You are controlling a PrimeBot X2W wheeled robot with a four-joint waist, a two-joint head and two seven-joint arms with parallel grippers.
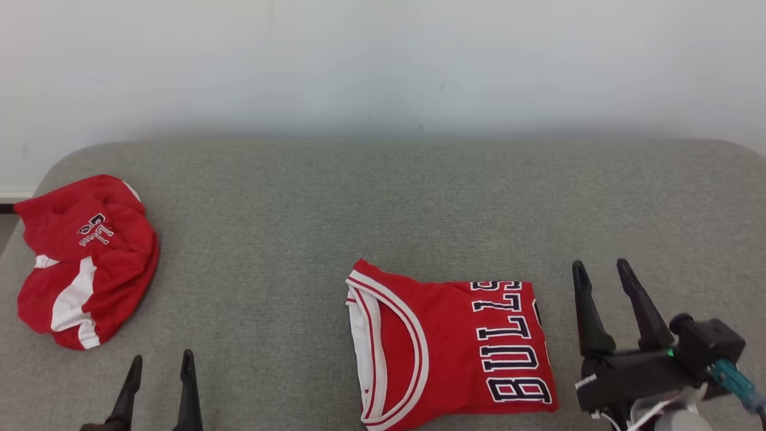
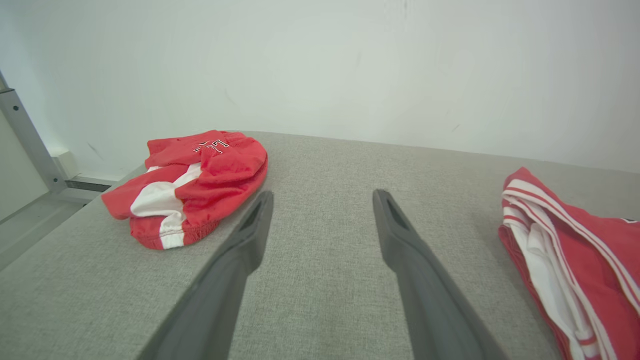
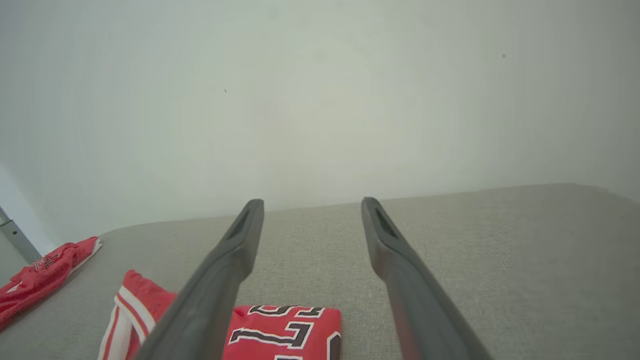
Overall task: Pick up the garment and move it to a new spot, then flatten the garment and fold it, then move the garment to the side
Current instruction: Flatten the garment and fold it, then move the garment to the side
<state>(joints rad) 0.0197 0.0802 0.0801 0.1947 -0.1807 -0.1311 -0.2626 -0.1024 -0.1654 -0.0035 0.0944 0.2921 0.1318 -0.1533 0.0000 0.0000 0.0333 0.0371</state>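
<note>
Your folded jersey (image 1: pixel 443 353) is smooth red cloth with white trim, lying on a grey surface (image 1: pixel 359 203) of coarse, matt woven fabric. The crumpled garment (image 1: pixel 84 257) at the left is similar soft cloth. The left gripper (image 2: pixel 323 192) has fingers (image 2: pixel 235 270) that look like matt dark plastic.

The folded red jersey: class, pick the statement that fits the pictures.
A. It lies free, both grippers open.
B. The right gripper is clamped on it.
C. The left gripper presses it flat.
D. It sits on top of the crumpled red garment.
A: the folded jersey lies alone on the cushion, the right gripper open beside it, the left gripper open further off.
</note>
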